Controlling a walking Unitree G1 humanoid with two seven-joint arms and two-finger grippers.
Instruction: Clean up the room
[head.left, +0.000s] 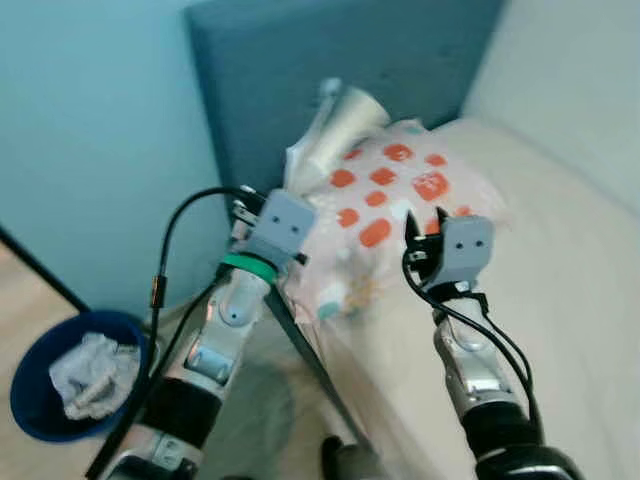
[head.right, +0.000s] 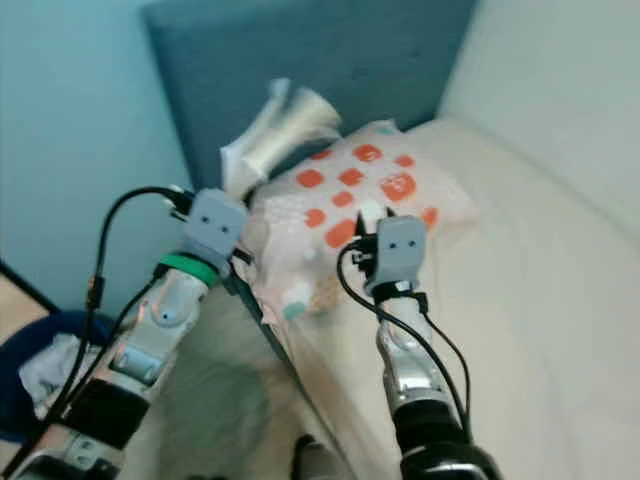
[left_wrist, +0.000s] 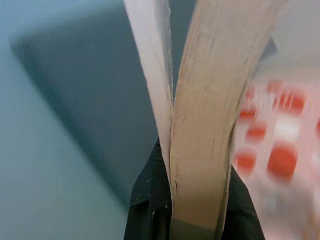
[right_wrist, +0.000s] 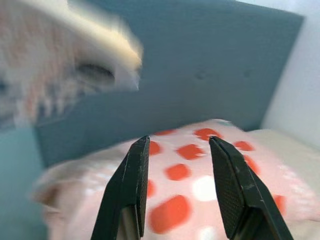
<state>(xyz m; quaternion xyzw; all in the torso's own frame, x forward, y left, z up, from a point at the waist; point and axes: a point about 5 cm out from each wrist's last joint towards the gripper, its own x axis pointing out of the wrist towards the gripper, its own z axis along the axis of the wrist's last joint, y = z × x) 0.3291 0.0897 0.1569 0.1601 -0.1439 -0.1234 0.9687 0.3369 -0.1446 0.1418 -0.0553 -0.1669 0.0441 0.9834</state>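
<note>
Up by the bed (head.left: 560, 300) head, our left gripper (left_wrist: 192, 210) had clamped shut on an open book (head.left: 335, 125), its long axis tilted upward toward the headboard (head.left: 300, 60). Our right gripper (right_wrist: 177, 185) hovered parted, holding nothing, just before the spotted pillow (head.left: 390, 200).

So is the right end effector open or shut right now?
Open. The right end effector has a clear gap between its black fingers, showing the spotted pillow beyond; nothing is held.

The spotted pillow (head.left: 385, 215) against the blue headboard (head.left: 300, 80) blocks that corner; bare mattress (head.left: 560, 300) lies open rightward.
</note>
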